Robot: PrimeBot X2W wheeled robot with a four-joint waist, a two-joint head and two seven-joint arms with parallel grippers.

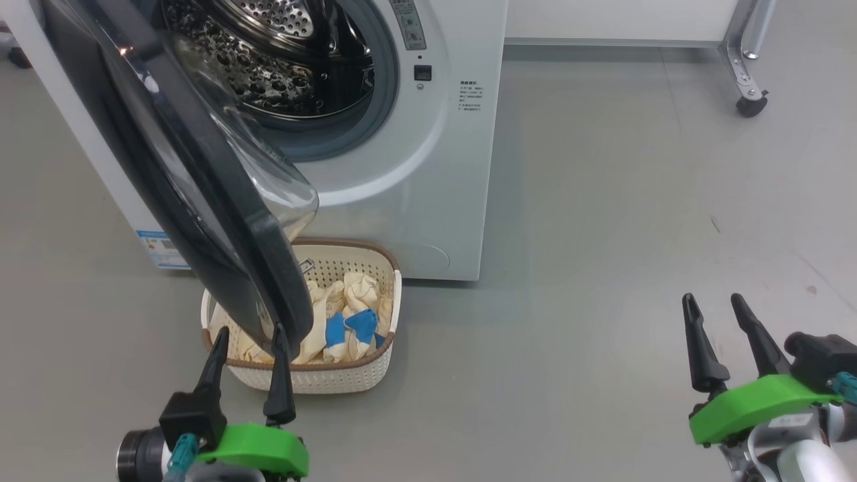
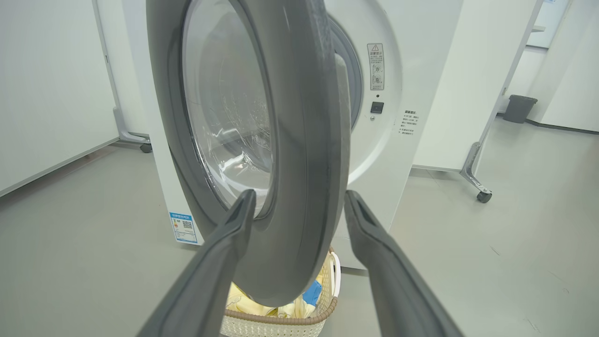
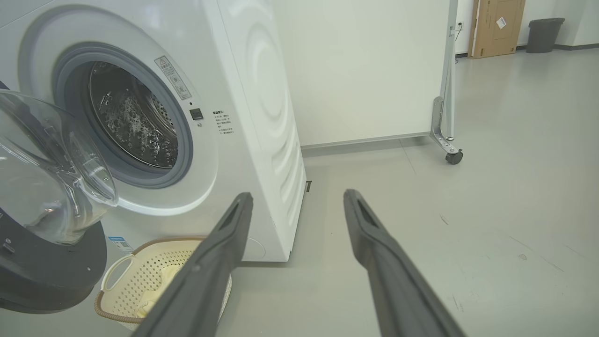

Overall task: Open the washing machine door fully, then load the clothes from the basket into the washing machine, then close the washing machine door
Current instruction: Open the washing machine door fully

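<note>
Glossy black rim, clear bulging glass: the door (image 1: 271, 264) stands swung out from the washer (image 1: 428, 194), its top cut off, its lower edge hiding part of the basket (image 1: 348, 378) beneath. Cream clothes (image 1: 348, 301) with blue patches lie inside. My left gripper (image 1: 249, 331) gapes wide at that edge; my right gripper (image 1: 712, 299), wide too, holds nothing.

I see the washer (image 1: 415, 187) at the upper left of the head view, white, its steel drum (image 1: 281, 60) exposed. The door (image 1: 194, 167) stands swung out toward me, with a glossy black rim and a clear glass bowl bulging toward the drum. Its lower edge hangs over the basket (image 1: 375, 365). The basket is cream and perforated and sits on the floor at the washer's foot, lower left of centre. It holds crumpled cream clothes (image 1: 348, 314) with blue patches.
</note>
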